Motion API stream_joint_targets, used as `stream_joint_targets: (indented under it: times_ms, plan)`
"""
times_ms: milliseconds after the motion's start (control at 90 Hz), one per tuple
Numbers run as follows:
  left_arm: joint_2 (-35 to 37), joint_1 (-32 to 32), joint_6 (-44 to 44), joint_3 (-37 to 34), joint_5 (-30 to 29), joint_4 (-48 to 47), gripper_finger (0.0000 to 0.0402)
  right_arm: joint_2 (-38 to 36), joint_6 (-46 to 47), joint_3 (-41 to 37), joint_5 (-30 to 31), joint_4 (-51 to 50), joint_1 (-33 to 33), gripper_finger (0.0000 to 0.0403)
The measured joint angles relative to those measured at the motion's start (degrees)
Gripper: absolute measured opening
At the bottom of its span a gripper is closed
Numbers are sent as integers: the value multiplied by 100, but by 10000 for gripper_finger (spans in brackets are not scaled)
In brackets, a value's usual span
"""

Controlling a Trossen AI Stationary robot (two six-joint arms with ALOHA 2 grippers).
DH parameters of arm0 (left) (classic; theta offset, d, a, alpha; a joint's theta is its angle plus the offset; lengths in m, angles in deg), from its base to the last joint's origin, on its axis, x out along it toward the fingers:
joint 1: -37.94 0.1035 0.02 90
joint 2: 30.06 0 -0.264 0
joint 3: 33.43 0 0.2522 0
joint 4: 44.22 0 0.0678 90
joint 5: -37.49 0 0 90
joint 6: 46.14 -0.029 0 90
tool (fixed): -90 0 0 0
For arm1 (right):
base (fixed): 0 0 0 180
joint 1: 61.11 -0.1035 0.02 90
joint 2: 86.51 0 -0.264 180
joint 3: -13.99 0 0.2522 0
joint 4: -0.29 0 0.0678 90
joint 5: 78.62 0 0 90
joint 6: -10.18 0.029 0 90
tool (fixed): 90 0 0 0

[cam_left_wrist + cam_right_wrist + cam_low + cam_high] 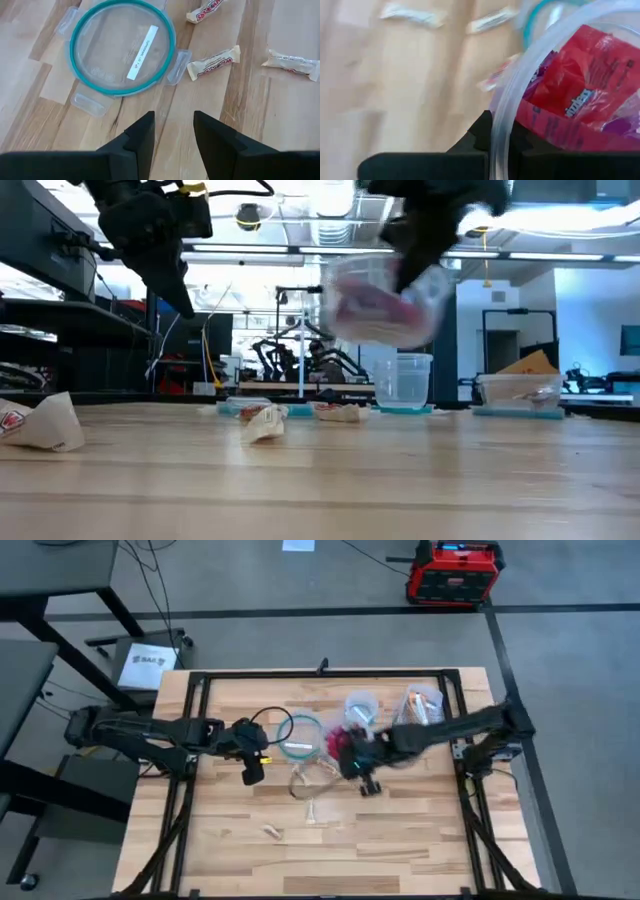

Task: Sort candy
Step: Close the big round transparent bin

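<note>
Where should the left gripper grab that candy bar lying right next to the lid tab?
Pinch the white candy bar across its narrow middle, coming straight down. It lies flat on the table, its long sides clear of the lid, and the open left gripper hovers close by.

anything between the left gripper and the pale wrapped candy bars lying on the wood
Nothing visible. The left gripper hovers open over bare wooden table; the nearest pale wrapped candy bar lies just ahead, beside the teal-rimmed clear round lid, which sits off to one side.

Red, magenta candy packets heaped in clear tub; pale wrapped bars flat on wood.
</note>
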Motion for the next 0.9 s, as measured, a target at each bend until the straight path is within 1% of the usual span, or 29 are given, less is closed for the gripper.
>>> stream_joint_targets:
  times_ms: [122,278,344,400,533,611,678,744,900]
  plan:
    - [0,0,-2,0,0,61,120,-351,1112,-797,82,370,-572,1]
    - [-24,0,-114,0,-2,160,120,-319,2127,-1599,144,858,-1064,0]
    - [-22,0,-125,0,-2,289,120,-238,2385,-1850,195,1109,-1152,0]
    - [-23,0,-176,0,-2,375,120,-155,2485,-1986,414,1205,-1196,0]
    - [-22,27,-291,0,-2,453,120,-45,2583,-2046,649,1386,-1255,14]
    - [-22,61,-299,0,0,446,120,-40,2702,-2057,608,1366,-1218,39]
    - [-22,87,-299,0,-1,447,120,-67,2996,-2033,506,1314,-1131,67]
    - [-22,117,-344,0,1,440,120,-83,3265,-1982,384,1219,-1039,101]
    - [-22,133,-541,0,55,358,120,-85,3293,-1685,71,1160,-1078,184]
